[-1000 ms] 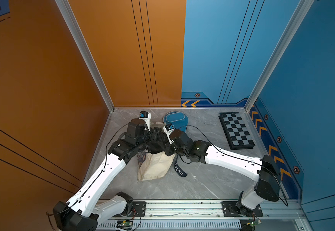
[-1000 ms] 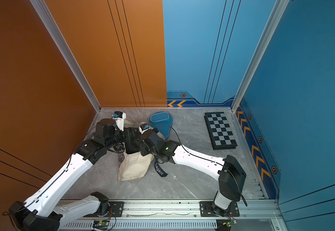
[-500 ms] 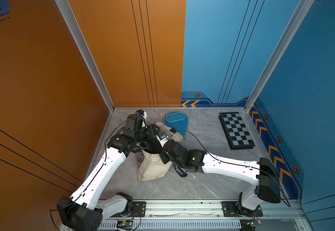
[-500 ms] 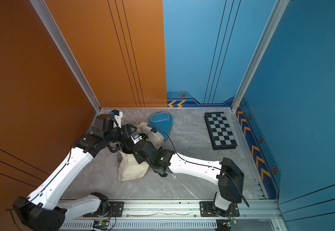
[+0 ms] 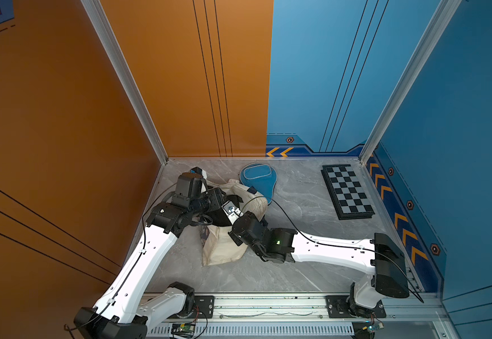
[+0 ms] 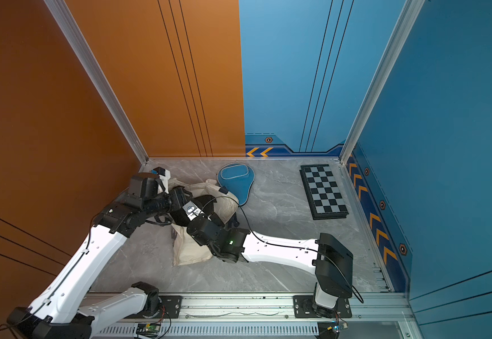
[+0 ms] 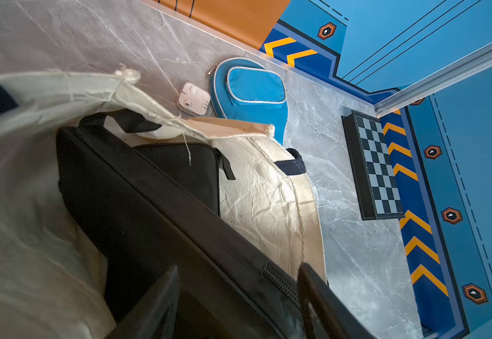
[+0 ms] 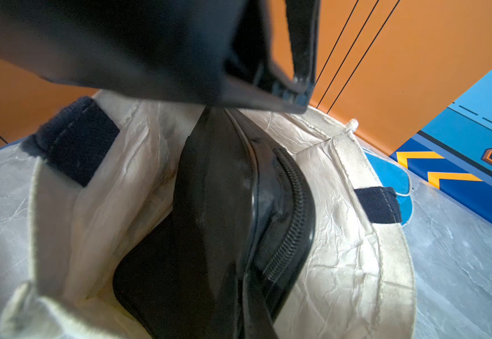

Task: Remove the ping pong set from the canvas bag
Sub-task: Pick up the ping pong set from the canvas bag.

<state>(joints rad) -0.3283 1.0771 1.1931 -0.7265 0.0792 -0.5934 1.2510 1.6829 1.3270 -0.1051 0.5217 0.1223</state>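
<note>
The canvas bag point(image 5: 222, 249) lies slumped on the marble tabletop point(image 5: 297, 273) between the arms, its mouth open. A black zippered case point(image 8: 209, 220) sits half inside it. The right gripper point(image 8: 299, 99) is clamped on the case's raised edge. The left gripper point(image 7: 239, 273) has its jaws apart, straddling the zipper.

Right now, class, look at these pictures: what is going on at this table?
Both arms are at the mouth of the canvas bag, which lies on the grey table. A black zipped case sits partly inside it. The right tool looks shut on the case's upper edge. The left tool straddles its zipped side, though a firm grip can't be confirmed. A blue paddle-shaped case already lies outside, just beyond the bag's mouth.
</note>
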